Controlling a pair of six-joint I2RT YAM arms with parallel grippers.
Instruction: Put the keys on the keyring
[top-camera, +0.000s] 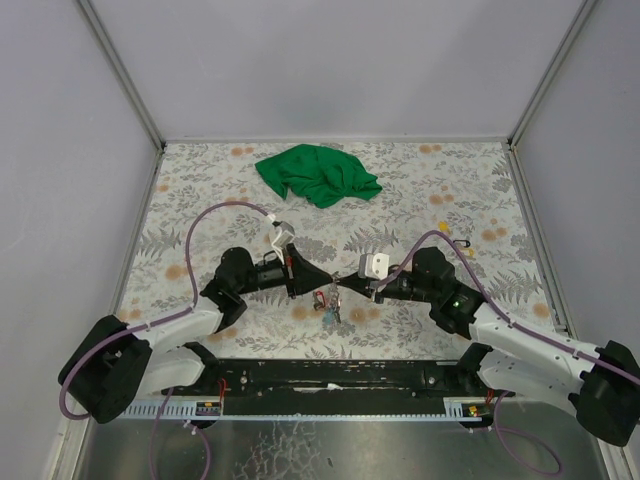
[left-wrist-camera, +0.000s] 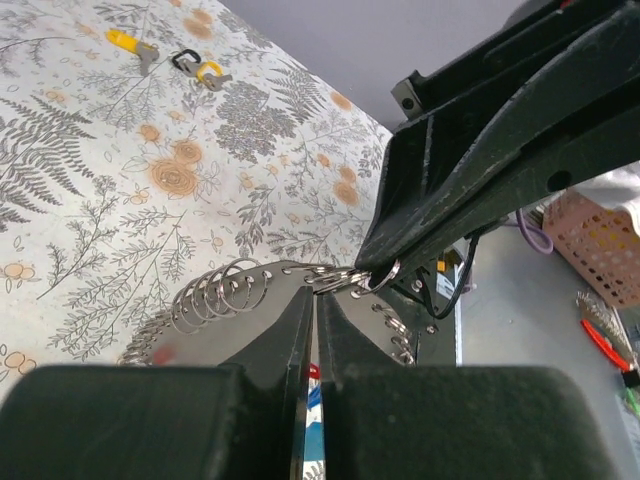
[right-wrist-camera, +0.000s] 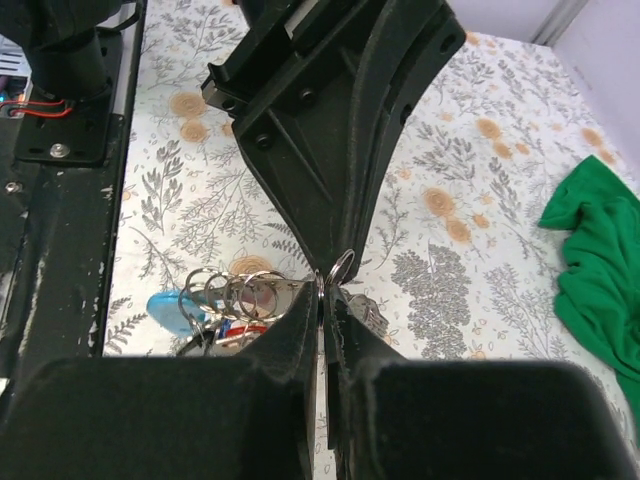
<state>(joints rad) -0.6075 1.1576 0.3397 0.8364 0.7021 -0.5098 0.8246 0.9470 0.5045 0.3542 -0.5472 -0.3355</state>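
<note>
Item: left jaws. Fully closed, pinching a link of the keyring (left-wrist-camera: 225, 295) at their tips. They point toward the middle of the surface (top-camera: 200, 180).

Item: right jaws. Fully closed, nipping one loop of the same keyring. They stand tip to tip against my left jaws.

Item: keyring. A flat grey plate with small metal rings along its edge, held up between both pairs of jaws and sagging to one side.

Item: keys (top-camera: 326, 305). Bunched under the meeting point, with a light blue tag (right-wrist-camera: 165, 305) and a red tag (right-wrist-camera: 240, 328). Whether they touch the surface I cannot tell.

Item: green cloth (top-camera: 320, 175). Crumpled, at the far side.

Item: yellow piece (left-wrist-camera: 125, 40) and dark-and-yellow piece (left-wrist-camera: 200, 68). Lying well apart from the jaws.
</note>
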